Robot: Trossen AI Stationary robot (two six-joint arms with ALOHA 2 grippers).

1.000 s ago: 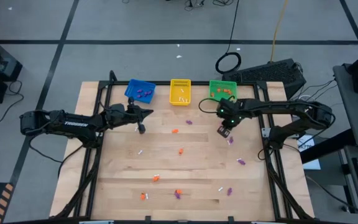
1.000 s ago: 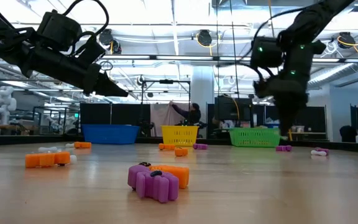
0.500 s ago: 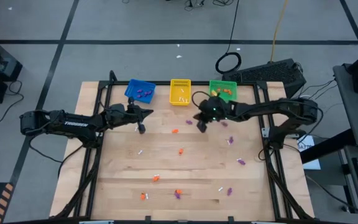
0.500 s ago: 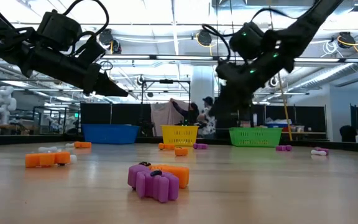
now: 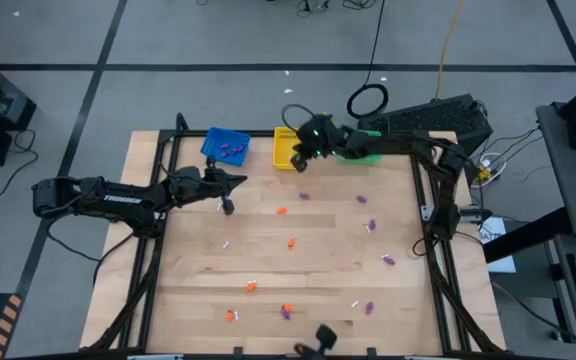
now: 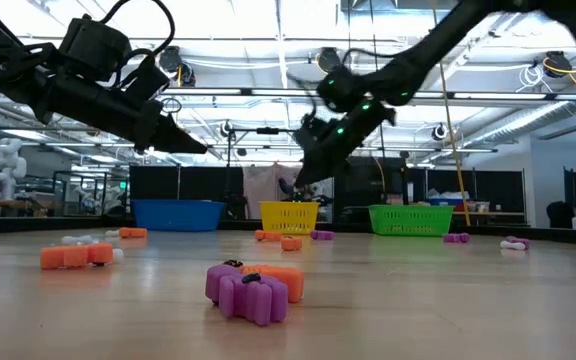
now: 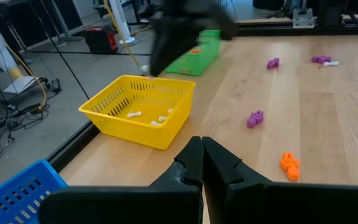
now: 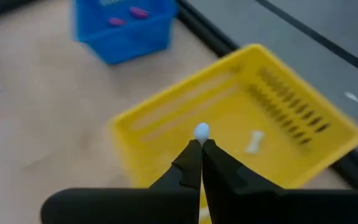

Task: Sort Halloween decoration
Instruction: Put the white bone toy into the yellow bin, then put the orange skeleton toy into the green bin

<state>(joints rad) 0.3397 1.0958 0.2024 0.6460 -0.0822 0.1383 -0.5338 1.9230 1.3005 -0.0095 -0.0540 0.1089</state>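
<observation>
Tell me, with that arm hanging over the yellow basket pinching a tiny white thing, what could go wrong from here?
The right gripper holds the white trinket only by its tip, so it might slip early. It hangs over the inside of the yellow basket, so a drop would most likely land in it. The trinket could also bounce out, since the basket is shallow.

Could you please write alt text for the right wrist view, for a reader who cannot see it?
The right gripper, shut on a small white trinket, hangs over the yellow basket, which already holds another white piece. Beyond it on the wooden table stands a blue basket with purple trinkets inside.
</observation>
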